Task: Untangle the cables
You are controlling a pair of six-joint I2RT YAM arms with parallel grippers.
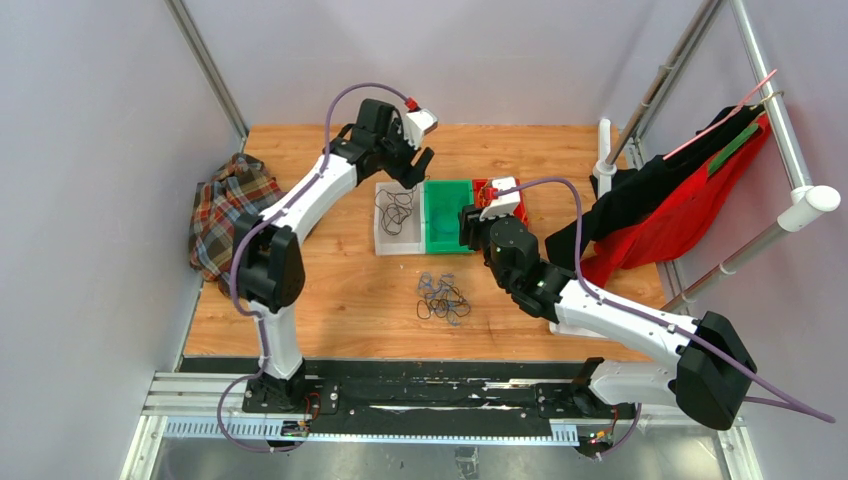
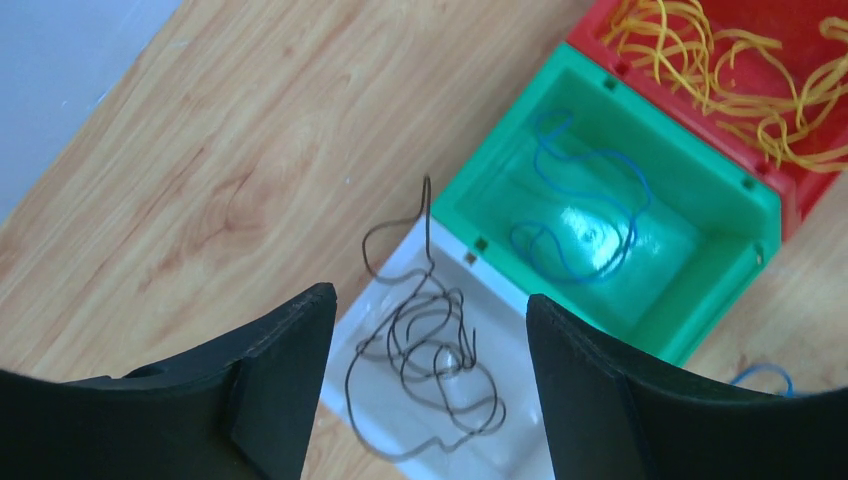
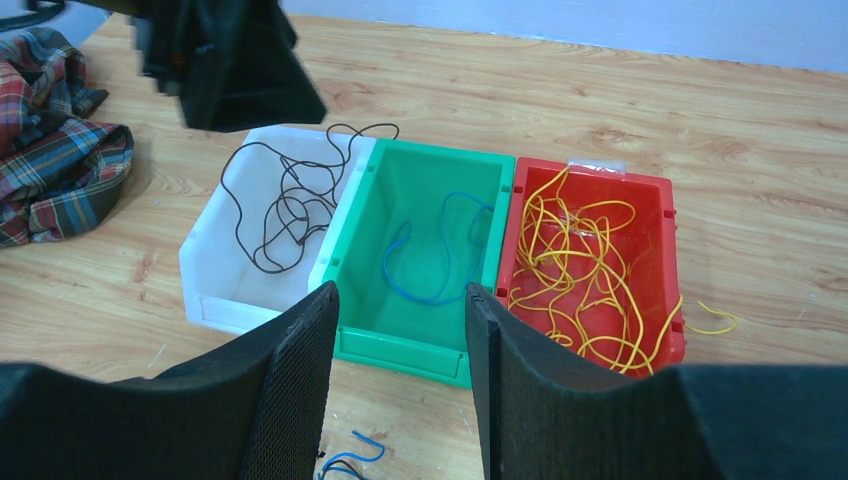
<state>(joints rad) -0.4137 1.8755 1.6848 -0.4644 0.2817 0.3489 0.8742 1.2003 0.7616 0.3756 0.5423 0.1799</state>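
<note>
In white bin (image 3: 228,303), black cables (image 3: 288,208), left jaws spread above

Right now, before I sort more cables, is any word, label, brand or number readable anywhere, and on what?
No readable text in any view.
On the white bin, green bin and red bin: plain plastic, no markings visible.
The clear tab on its far rim: nothing legible, too small to tell if printed.

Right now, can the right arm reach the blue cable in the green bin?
Probably yes: the right gripper hangs open just before the green bin, and nothing covers the blue cable inside.
</note>
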